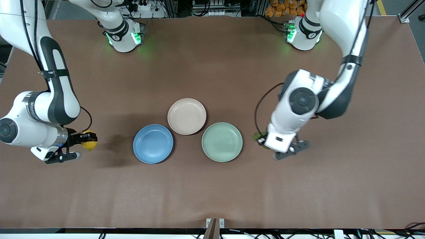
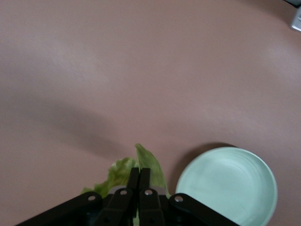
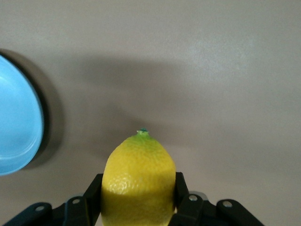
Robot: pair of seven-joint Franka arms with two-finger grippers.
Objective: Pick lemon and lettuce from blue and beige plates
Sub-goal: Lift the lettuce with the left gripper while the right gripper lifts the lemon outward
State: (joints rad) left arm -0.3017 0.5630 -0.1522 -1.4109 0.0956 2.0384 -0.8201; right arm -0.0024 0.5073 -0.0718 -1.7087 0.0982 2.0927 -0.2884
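Note:
My right gripper (image 1: pixel 87 140) is shut on the yellow lemon (image 1: pixel 89 141), held over bare table beside the blue plate (image 1: pixel 153 143), toward the right arm's end. In the right wrist view the lemon (image 3: pixel 139 181) sits between the fingers and the blue plate's rim (image 3: pixel 19 129) shows at the edge. My left gripper (image 1: pixel 262 139) is shut on the green lettuce leaf (image 1: pixel 258 136), over bare table beside the green plate (image 1: pixel 222 142). In the left wrist view the lettuce (image 2: pixel 123 172) sticks out past the closed fingers. The beige plate (image 1: pixel 186 116) holds nothing.
The three plates sit close together mid-table, the beige one farther from the front camera than the blue and green ones. The green plate (image 2: pixel 228 184) also shows in the left wrist view. Both arm bases stand along the table's edge farthest from the front camera.

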